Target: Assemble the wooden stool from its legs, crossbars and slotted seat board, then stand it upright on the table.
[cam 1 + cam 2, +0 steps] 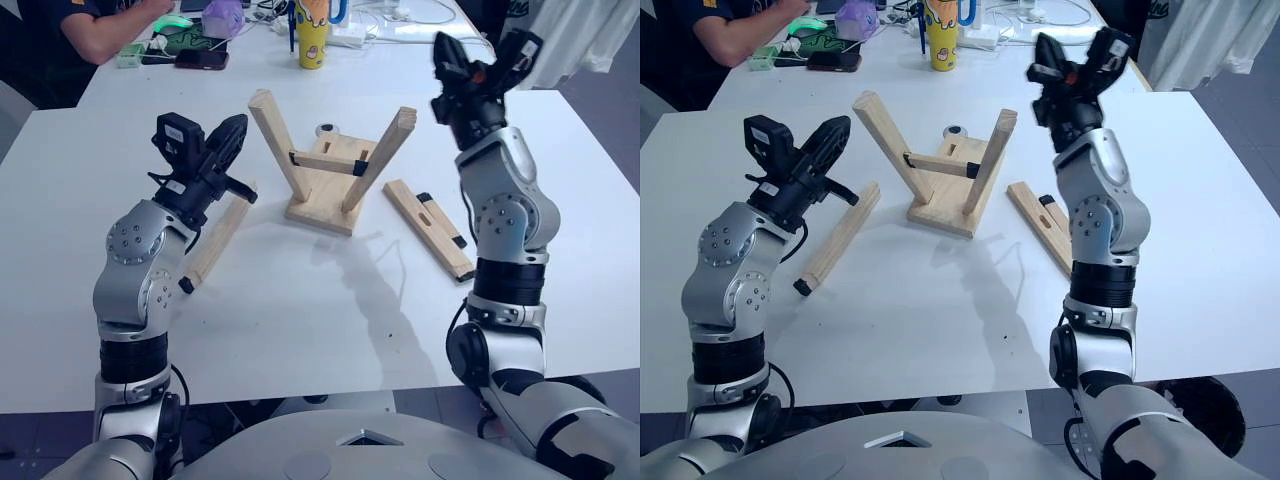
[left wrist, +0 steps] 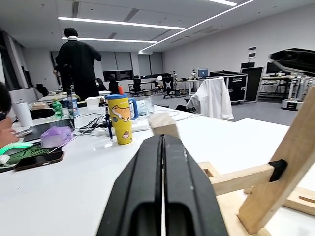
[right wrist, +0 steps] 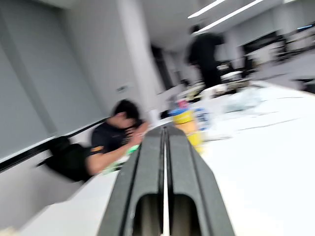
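On the table (image 1: 300,320), the stool (image 1: 325,192) sits inverted, legs (image 1: 280,145) upward.

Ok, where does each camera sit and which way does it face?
Left eye view: on the head, facing forward and down at the half-built stool; both arms show.
Right eye view: beside it, same scene and arms.
Left wrist view: left wrist, looking along the shut left fingers at the stool and yellow mug.
Right wrist view: right wrist, along the shut right fingers toward that mug.
All four share the mug.
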